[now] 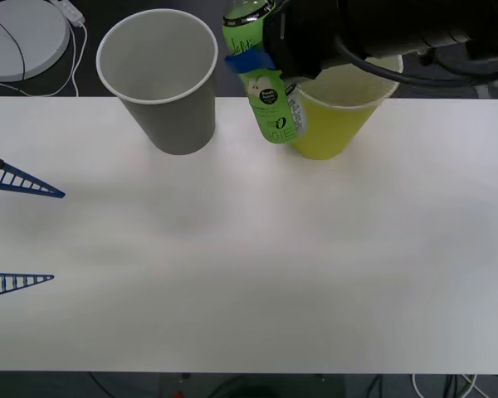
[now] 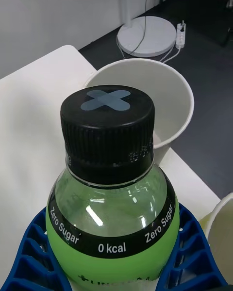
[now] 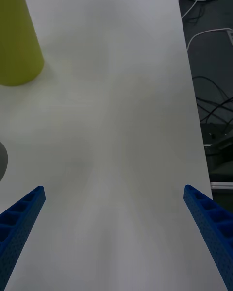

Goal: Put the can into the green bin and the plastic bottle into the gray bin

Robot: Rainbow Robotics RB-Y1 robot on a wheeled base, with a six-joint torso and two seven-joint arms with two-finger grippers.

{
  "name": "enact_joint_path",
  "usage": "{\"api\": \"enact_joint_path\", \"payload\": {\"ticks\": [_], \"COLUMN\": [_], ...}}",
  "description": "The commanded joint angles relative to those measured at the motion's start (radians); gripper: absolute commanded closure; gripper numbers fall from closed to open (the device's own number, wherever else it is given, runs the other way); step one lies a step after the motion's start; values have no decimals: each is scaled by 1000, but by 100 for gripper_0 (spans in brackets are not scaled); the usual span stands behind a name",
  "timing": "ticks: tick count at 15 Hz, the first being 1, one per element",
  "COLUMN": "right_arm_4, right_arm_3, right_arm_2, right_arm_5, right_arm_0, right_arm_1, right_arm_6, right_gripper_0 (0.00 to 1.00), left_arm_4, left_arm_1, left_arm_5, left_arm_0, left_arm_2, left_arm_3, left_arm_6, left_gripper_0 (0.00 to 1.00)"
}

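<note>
Your left tool (image 1: pixel 21 235) sits at the surface's (image 1: pixel 249 274) left edge with its two blue ribbed fingers (image 3: pixel 22 218) spread wide and nothing between them, hovering over bare white top.

Next along is the gray bin (image 1: pixel 162 79), standing upright at the far edge of the surface. It tapers like a large paper cup, has a white rim and a pale inside. From the right wrist you see its open mouth (image 2: pixel 145 97) just beyond the bottle's cap.

Then comes the bottle (image 1: pixel 264 83), held in the air between the two bins, above the surface and not touching it. It is small and bright green, with clear plastic at the shoulder, a black band reading "Zero Sugar" and "0 kcal", and a black ribbed screw cap (image 2: pixel 108 131) marked with a gray cross. In the front view it hangs tilted, its label facing you.

Your right tool (image 1: pixel 253 62) is clamped on the bottle's body, its blue fingers (image 2: pixel 29 252) pressed against either side below the black band.

Farthest right, the green bin (image 1: pixel 336 116) stands upright just behind and beside the bottle, yellow-green, with the right arm reaching across above its mouth.
</note>
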Motion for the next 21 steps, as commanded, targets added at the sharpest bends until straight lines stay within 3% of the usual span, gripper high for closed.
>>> {"api": "enact_joint_path", "payload": {"ticks": [1, 8, 21], "right_arm_4": [49, 175, 300], "right_arm_3": [80, 267, 680], "right_arm_2": [2, 49, 124], "right_arm_5": [-87, -115, -115], "right_arm_0": [-87, -251, -488], "right_arm_1": [57, 182, 359], "right_arm_6": [0, 0, 2], "right_gripper_0": [100, 100, 100], "left_arm_4": [0, 0, 0], "left_arm_1": [0, 0, 0], "left_arm_5": [0, 0, 0], "left_arm_0": [0, 0, 0], "left_arm_2": [0, 0, 0], "left_arm_3": [0, 0, 0], "left_arm_6": [0, 0, 0], "left_gripper_0": [0, 0, 0]}}
